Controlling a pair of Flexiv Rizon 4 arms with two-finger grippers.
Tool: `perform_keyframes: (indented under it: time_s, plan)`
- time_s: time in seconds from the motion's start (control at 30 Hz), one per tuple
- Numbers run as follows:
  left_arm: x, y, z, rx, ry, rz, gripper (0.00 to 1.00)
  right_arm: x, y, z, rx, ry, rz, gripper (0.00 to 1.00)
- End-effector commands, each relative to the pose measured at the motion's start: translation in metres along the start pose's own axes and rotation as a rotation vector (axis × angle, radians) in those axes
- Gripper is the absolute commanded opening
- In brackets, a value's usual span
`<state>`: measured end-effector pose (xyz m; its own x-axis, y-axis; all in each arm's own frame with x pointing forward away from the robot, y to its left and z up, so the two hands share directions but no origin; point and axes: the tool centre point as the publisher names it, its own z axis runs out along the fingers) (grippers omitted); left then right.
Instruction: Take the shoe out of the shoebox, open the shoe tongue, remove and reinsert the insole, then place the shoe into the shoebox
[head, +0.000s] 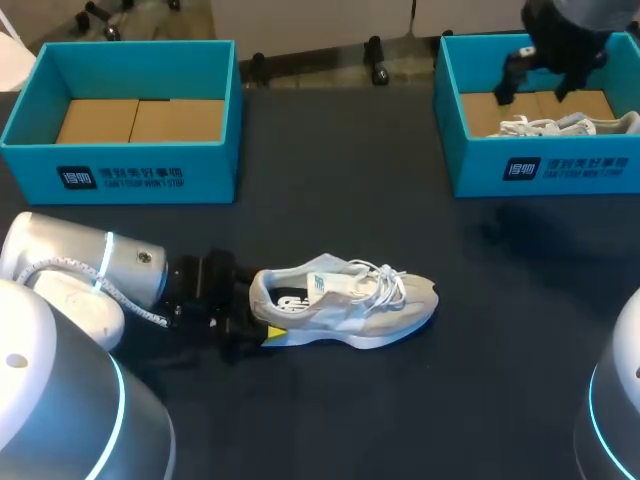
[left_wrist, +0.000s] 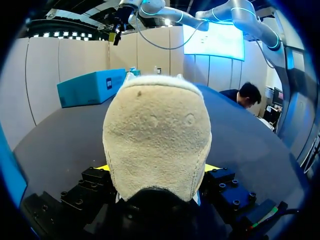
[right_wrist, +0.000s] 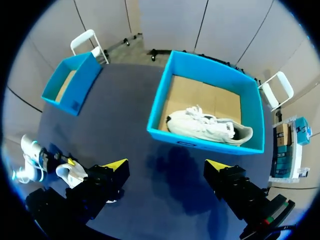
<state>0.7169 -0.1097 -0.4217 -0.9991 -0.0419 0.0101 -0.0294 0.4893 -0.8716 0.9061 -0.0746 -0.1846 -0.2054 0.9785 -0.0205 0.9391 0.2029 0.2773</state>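
On a dark table (head: 330, 200) flanked by two teal boxes, the left shoebox (head: 120, 165) bare inside and the right shoebox (head: 540, 170) holding a second shoe (head: 560, 125), a pale shoe (head: 350, 300) lies on its sole near the middle. The left gripper (left_wrist: 157, 169), low over the table, clamps the shoe's heel from both sides. The right gripper (right_wrist: 166, 167) hangs high beside the right shoebox, its fingers wide apart and holding nothing.
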Motion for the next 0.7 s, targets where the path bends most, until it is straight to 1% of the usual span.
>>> perform_keyframes:
  time_s: [0.03, 0.3, 0.53, 0.7]
  plan:
    - [-0.003, 0.002, 0.002, -0.002, -0.001, 0.000, 0.00, 0.029, -0.003, -0.003, 0.005, -0.056, 0.023, 1.00]
    - [-0.003, 0.002, 0.002, -0.002, -0.001, 0.000, 0.00, 0.083, -0.018, -0.006, 0.037, -0.039, 0.058, 1.00]
    - [-0.003, 0.002, 0.002, -0.002, -0.001, 0.000, 0.00, 0.123, -0.028, -0.008, 0.067, -0.030, 0.082, 1.00]
    - [-0.003, 0.002, 0.002, -0.002, -0.001, 0.000, 0.00, 0.153, -0.039, -0.005, 0.076, -0.021, 0.101, 1.00]
